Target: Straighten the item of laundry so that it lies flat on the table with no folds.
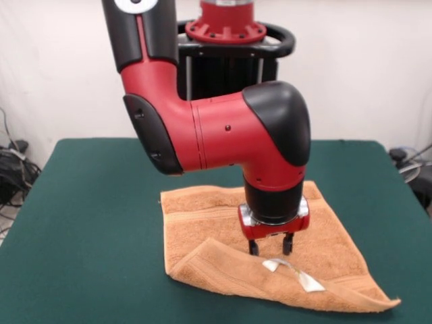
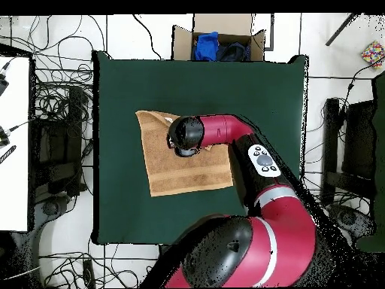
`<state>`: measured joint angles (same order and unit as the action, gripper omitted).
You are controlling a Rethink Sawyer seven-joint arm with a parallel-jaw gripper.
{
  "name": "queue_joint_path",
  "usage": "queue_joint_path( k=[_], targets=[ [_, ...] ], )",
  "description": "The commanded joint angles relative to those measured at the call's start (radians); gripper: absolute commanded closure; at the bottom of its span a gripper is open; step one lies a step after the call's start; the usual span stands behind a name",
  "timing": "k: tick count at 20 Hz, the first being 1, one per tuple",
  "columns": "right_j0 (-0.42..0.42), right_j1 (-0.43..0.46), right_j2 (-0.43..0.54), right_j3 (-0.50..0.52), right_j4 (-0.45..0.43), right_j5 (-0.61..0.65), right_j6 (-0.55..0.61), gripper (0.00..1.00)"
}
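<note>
Towel [image 1: 202, 226] near edge folded over; end effector [image 1: 270, 246] open above fold.

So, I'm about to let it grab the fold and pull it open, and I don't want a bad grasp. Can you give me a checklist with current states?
1. Towel flat on the table: not ok, the camera-side edge is folded over.
2. End effector above the folded flap: ok, it hangs just over it.
3. Fingers open: ok, a gap shows between them.
4. Fingers gripping cloth: not ok, the tips sit at the surface and hold nothing.
5. White care tag out from under the tips: ok, it lies beside them.
6. Towel fully on the table: ok in the overhead view.
</note>
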<state>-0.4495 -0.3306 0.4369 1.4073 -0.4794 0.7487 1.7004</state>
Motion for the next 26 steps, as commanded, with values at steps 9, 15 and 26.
queue_joint_path(
  k=[9, 15, 26],
  targets=[
    [-0.027, 0.061, 0.086, -0.128, -0.054, -0.087, -0.152, 0.00],
    [-0.035, 0.091, 0.110, -0.207, -0.060, -0.005, -0.232, 0.00],
    [-0.050, 0.118, 0.148, -0.285, -0.080, 0.096, -0.296, 0.00]
  ],
)
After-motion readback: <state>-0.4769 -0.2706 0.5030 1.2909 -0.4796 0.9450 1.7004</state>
